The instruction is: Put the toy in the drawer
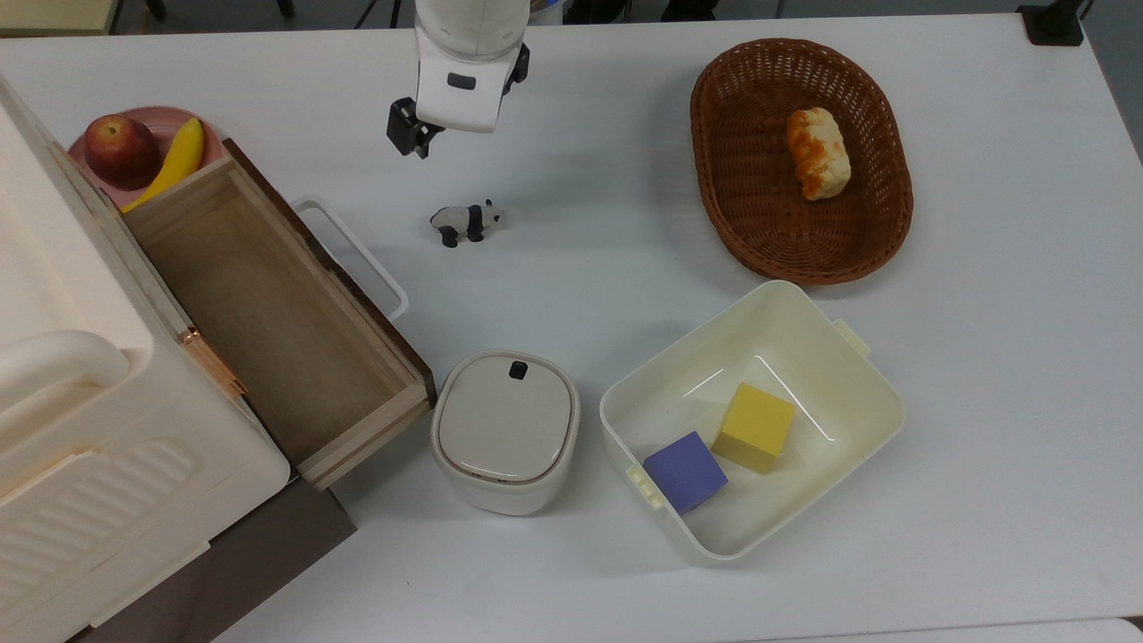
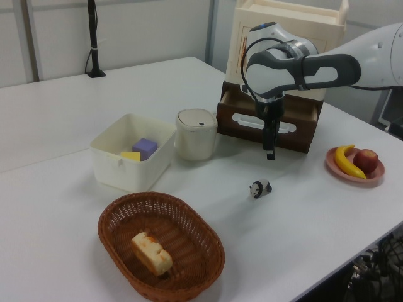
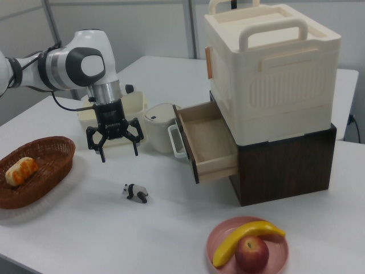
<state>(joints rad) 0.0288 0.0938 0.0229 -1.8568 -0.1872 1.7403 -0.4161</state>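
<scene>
My gripper hangs with its fingers spread wide, empty, above the table. The toy stands left of centre in the top view, just below the gripper and well apart from the open drawer at left. I judge it light, rigid and easily tipped; I'd pinch across its body's flanks.

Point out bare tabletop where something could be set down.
Free: between the panda toy and the wicker basket, and beyond the cream bin at the top view's right. Crowded: around the open drawer and lidded canister.
</scene>
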